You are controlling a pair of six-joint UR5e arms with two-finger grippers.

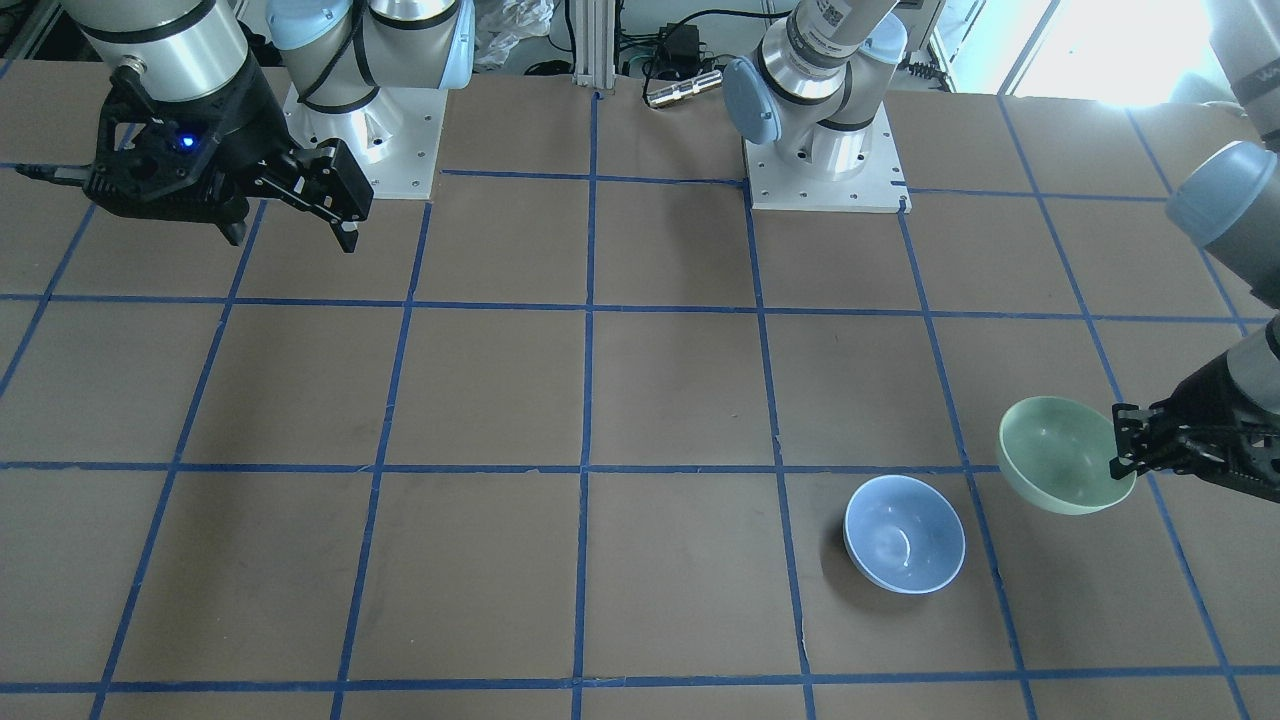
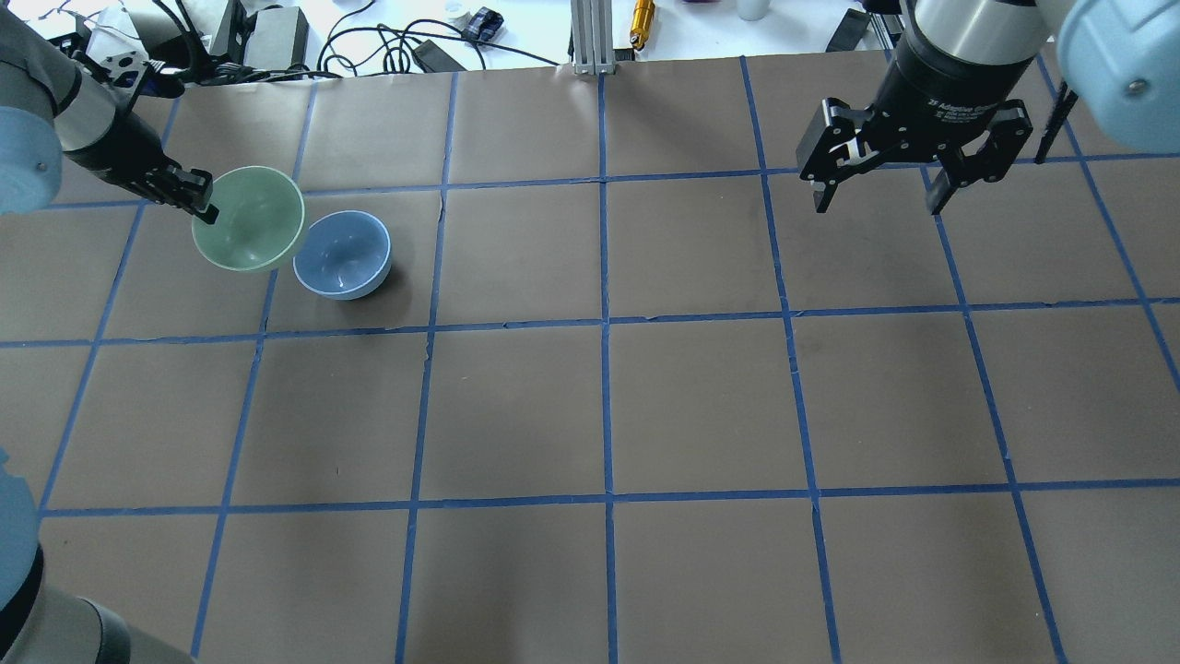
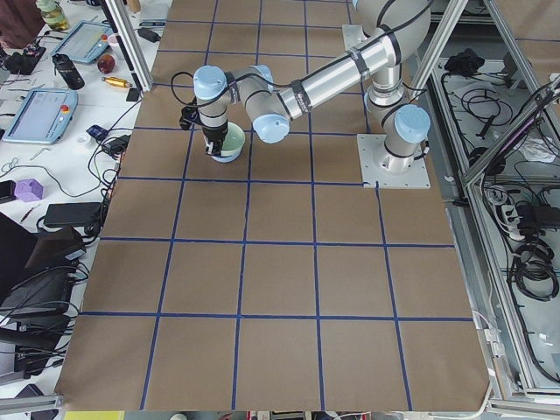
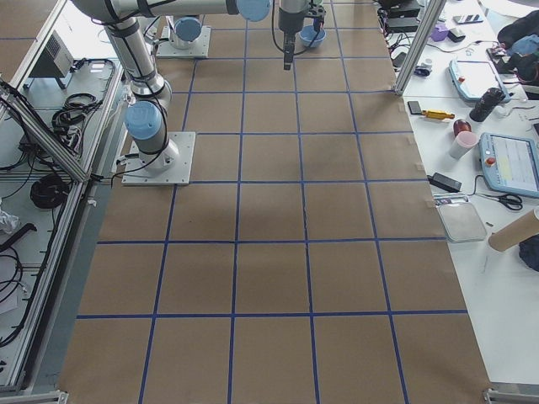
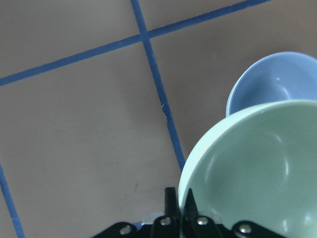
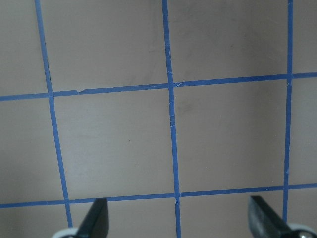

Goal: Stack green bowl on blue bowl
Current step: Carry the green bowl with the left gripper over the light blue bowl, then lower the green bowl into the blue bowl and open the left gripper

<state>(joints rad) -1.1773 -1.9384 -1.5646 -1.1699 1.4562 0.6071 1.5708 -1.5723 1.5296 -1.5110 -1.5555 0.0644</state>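
My left gripper [image 2: 203,205] is shut on the rim of the pale green bowl [image 2: 249,219] and holds it tilted above the table, just left of the light blue bowl [image 2: 342,254]. In the front view the green bowl [image 1: 1060,455] hangs up and to the right of the blue bowl [image 1: 904,534], which sits upright on the table. In the left wrist view the green bowl [image 5: 257,168] overlaps the near edge of the blue bowl [image 5: 277,82], and the left gripper [image 5: 183,210] pinches the rim. My right gripper [image 2: 876,194] is open and empty, high at the far right.
The brown table [image 2: 608,387] carries a blue tape grid. Cables, a gold tool [image 2: 642,13] and other gear lie beyond its far edge. The arm bases [image 1: 825,160] stand at the robot's side. The right wrist view shows only bare table [image 6: 168,124].
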